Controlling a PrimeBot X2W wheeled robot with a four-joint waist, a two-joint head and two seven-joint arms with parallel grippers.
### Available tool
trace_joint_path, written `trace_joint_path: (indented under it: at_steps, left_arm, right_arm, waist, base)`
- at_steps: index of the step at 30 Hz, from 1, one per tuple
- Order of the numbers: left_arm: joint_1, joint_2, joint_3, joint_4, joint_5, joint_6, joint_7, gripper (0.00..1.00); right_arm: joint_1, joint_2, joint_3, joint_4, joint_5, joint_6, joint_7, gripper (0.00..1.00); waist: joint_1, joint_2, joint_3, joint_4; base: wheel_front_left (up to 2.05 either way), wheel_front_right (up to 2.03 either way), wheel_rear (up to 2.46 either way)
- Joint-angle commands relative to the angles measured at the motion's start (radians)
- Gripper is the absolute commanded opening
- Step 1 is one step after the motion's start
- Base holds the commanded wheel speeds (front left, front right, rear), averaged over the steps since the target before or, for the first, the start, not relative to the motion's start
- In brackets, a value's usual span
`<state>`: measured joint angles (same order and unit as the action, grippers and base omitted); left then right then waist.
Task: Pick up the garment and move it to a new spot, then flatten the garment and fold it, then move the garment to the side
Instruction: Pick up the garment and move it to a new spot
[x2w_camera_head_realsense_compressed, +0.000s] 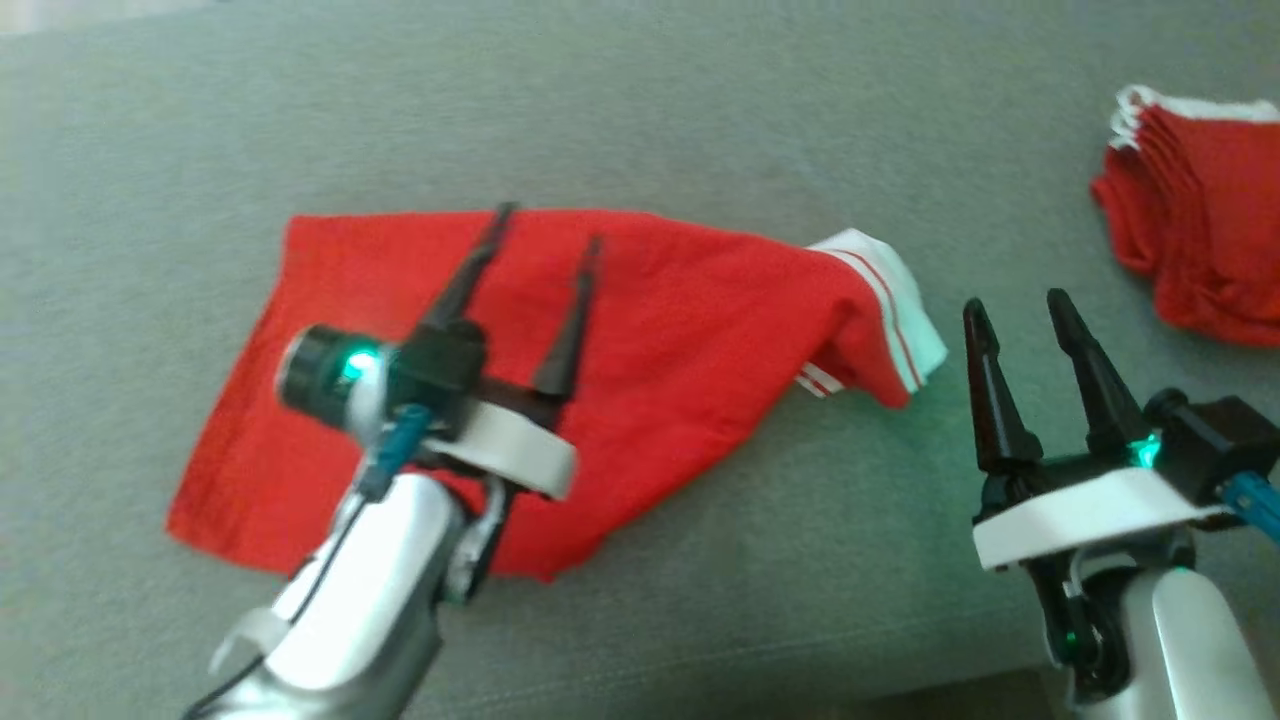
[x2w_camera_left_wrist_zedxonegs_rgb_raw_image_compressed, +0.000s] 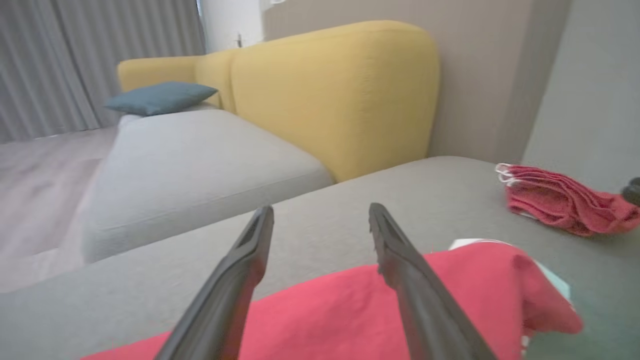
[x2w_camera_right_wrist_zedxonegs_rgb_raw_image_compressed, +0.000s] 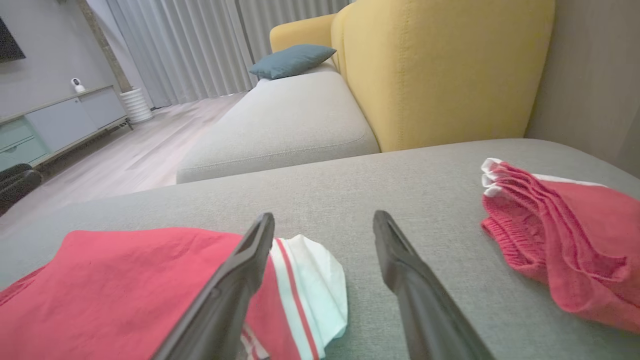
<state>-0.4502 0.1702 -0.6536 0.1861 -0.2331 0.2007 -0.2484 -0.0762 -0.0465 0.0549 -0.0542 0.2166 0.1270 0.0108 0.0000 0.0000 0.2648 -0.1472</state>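
A red garment (x2w_camera_head_realsense_compressed: 640, 340) with a white, red-striped cuff (x2w_camera_head_realsense_compressed: 890, 300) lies spread on the grey sofa seat (x2w_camera_head_realsense_compressed: 700, 120), its cuffed right end bunched up. My left gripper (x2w_camera_head_realsense_compressed: 548, 228) hovers above the garment's middle, open, nothing between its fingers; the red cloth (x2w_camera_left_wrist_zedxonegs_rgb_raw_image_compressed: 345, 310) passes under them in the left wrist view. My right gripper (x2w_camera_head_realsense_compressed: 1015, 308) stands open just right of the cuff, over bare seat. In the right wrist view the cuff (x2w_camera_right_wrist_zedxonegs_rgb_raw_image_compressed: 310, 285) lies beside the left finger (x2w_camera_right_wrist_zedxonegs_rgb_raw_image_compressed: 235, 290).
A stack of folded red garments (x2w_camera_head_realsense_compressed: 1200, 210) with white edges sits at the seat's far right, also seen as the stack (x2w_camera_right_wrist_zedxonegs_rgb_raw_image_compressed: 555, 240). A yellow sofa back (x2w_camera_left_wrist_zedxonegs_rgb_raw_image_compressed: 330, 90), a paler seat cushion (x2w_camera_left_wrist_zedxonegs_rgb_raw_image_compressed: 200, 165) and a blue pillow (x2w_camera_left_wrist_zedxonegs_rgb_raw_image_compressed: 160, 97) lie beyond.
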Motion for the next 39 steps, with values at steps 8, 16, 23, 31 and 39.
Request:
trace_joint_path:
  at_steps: [8, 16, 23, 31, 39]
  left_arm:
    - [0.069, 0.091, 0.201, -0.057, -0.047, 0.053, -0.013, 1.00]
    - [0.169, 0.127, 0.317, -0.071, -0.070, 0.028, -0.013, 1.00]
    - [0.254, 0.135, 0.345, -0.071, -0.063, -0.006, -0.013, 1.00]
    - [0.334, 0.133, 0.340, -0.072, -0.053, -0.003, -0.013, 1.00]
    - [0.372, 0.139, 0.330, -0.084, -0.055, 0.009, -0.002, 1.00]
  right_arm:
    - [0.028, -0.004, -0.009, -0.065, -0.022, 0.004, 0.046, 1.00]
    - [0.064, -0.004, -0.025, -0.072, -0.032, 0.004, 0.071, 1.00]
    - [0.100, -0.004, -0.027, -0.068, -0.036, 0.004, 0.088, 1.00]
    - [0.145, -0.004, -0.027, -0.060, -0.041, 0.004, 0.101, 1.00]
    - [0.169, -0.004, -0.032, -0.076, -0.036, 0.004, 0.106, 1.00]
  waist:
    - [0.0000, 0.0000, -0.069, 0.134]
    - [0.0000, 0.0000, -0.111, 0.172]
    - [0.0000, 0.0000, -0.150, 0.168]
    - [0.0000, 0.0000, -0.202, 0.160]
    - [0.0000, 0.0000, -0.226, 0.157]
  base:
    - [0.00, 0.00, 0.00]
    - [0.00, 0.00, 0.00]
    - [0.00, 0.00, 0.00]
    - [0.00, 0.00, 0.00]
    - [0.00, 0.00, 0.00]
